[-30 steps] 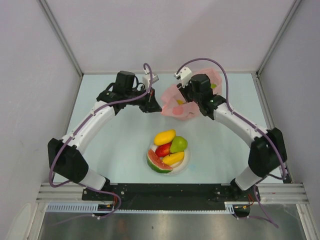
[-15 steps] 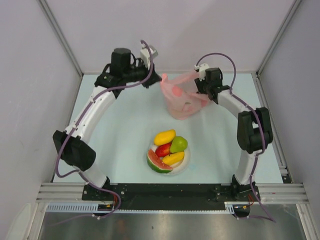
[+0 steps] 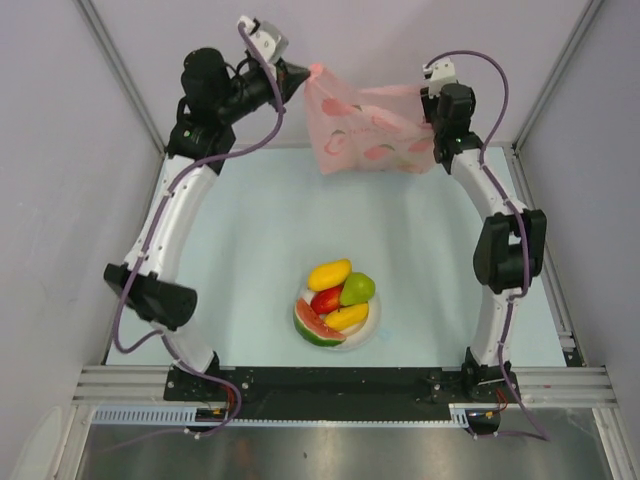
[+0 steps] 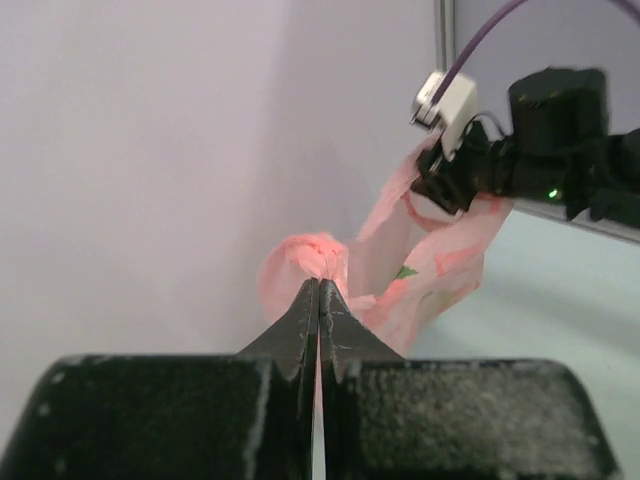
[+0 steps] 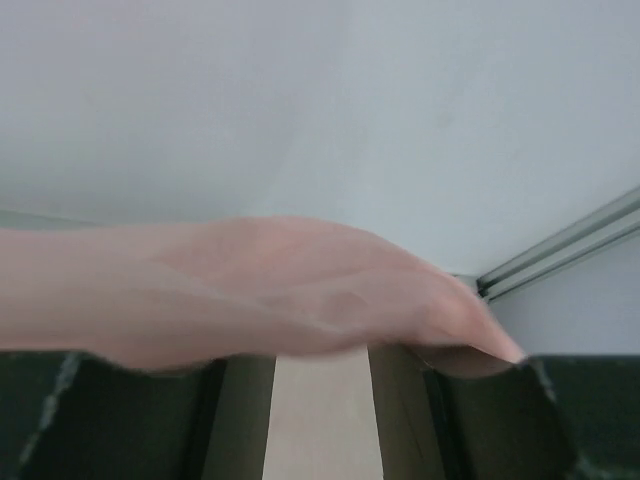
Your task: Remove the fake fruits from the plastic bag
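Left gripper [image 4: 318, 288] pinches the plastic bag [image 3: 365, 145] aloft; right gripper [image 3: 433, 136] touches it, closure unclear; white bowl [image 3: 373, 325] holds five fake fruits [image 3: 336, 296]

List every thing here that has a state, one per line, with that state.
bag: hanging above the table, stretched between both claws; whether anything is inside cannot be told.
left claw: shut on one end of the bag.
right claw: at the bag's other end; the bag covers its fingertips, so its grip cannot be told.
fruits: five, out of the bag, piled in the bowl.
bowl: on the table, full of fruits.
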### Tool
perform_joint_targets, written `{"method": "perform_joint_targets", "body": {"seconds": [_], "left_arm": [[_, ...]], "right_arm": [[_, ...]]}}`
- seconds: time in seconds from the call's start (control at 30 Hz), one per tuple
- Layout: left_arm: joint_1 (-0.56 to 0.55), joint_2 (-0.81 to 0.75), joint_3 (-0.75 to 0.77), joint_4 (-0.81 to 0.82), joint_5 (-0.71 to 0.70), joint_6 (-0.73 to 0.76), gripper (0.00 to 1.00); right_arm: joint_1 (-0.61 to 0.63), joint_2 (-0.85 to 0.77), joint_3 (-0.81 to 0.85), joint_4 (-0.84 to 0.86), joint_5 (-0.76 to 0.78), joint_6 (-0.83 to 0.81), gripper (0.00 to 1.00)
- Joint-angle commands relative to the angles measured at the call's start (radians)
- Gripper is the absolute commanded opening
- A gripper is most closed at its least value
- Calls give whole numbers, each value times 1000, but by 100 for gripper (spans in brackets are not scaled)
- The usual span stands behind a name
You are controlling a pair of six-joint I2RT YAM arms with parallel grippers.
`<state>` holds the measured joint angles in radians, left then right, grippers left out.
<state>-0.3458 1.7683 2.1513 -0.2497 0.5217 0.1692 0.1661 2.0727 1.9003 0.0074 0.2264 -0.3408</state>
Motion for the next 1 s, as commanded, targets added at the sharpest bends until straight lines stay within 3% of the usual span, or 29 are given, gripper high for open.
{"method": "perform_joint_targets", "body": {"seconds": [0.0, 0.03, 0.07, 0.17, 0.23, 0.33, 0.6, 0.77, 0.97], "left_arm": [[-1, -212, -277, -59, 84, 116, 0], [-4, -263, -368, -66, 109, 143, 0], [-10, -367, -563, -65, 115, 203, 0], [-73, -511, -891, -39, 64, 283, 0], [-133, -538, -1025, -42, 60, 285, 0], [-203, -546, -1093, -42, 70, 238, 0], [-220, -546, -1009, 3, 1, 104, 0], [-220, -523, -898, -2, 4, 58, 0], [-220, -501, -823, -19, 28, 33, 0]], "right_arm": [[58, -215, -197, 34, -34, 16, 43], [70, -290, -363, 32, -41, 19, 43], [81, -333, -447, 29, -61, 25, 43], [95, -452, -743, -3, -133, 74, 47], [76, -496, -876, -7, -156, 98, 48], [53, -556, -929, -55, -194, 109, 50], [79, -668, -897, -99, -266, 117, 48], [177, -703, -883, -138, -344, 115, 46], [263, -573, -831, -84, -288, 80, 42]]}}
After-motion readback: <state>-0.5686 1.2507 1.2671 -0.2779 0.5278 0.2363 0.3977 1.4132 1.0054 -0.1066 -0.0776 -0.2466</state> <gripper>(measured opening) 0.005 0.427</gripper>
